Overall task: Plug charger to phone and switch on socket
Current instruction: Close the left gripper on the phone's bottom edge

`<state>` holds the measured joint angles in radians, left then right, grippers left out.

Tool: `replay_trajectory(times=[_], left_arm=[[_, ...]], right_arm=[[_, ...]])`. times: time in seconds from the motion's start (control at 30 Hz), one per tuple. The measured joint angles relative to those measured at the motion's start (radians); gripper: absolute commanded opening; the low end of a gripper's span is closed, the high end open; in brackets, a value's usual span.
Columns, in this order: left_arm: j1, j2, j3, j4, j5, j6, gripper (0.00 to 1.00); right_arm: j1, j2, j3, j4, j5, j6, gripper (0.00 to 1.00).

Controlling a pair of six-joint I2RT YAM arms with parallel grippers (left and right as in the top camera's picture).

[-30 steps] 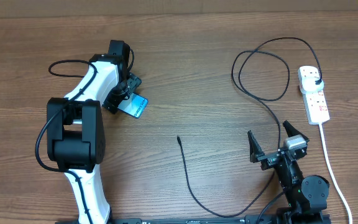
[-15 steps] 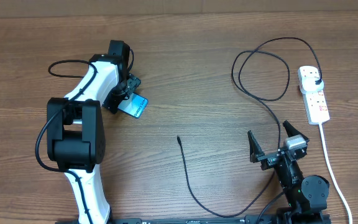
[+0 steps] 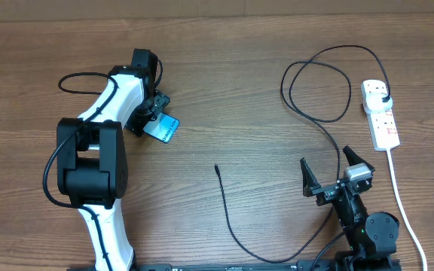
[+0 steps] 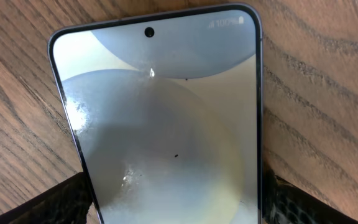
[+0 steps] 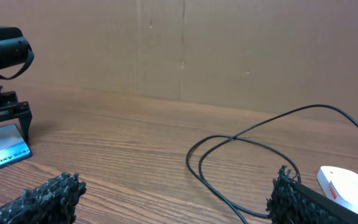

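I have the left jaws standing apart astride the phone (image 3: 163, 129) on the table (image 3: 224, 75), the right jaws wide apart far right of the phone, the socket (image 3: 383, 122) farther right, and the charger (image 3: 217, 170) tip lower right of the phone.

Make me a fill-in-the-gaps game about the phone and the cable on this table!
1. The phone lies with its screen facing ___, between the fingers of the left gripper.
2. The charger has its black ___ pushed into the white socket.
3. The right gripper holds nothing, and its jaws stand ___.
Missing words: up; plug; open.
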<state>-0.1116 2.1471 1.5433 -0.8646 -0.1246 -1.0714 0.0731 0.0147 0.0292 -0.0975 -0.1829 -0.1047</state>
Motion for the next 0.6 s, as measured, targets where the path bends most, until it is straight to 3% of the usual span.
replay_trajectory(times=[0.6], left_arm=[[0.0, 0.0, 0.0, 0.0, 0.0, 0.0, 0.86]], right_arm=[[0.0, 0.0, 0.0, 0.0, 0.0, 0.0, 1.0]])
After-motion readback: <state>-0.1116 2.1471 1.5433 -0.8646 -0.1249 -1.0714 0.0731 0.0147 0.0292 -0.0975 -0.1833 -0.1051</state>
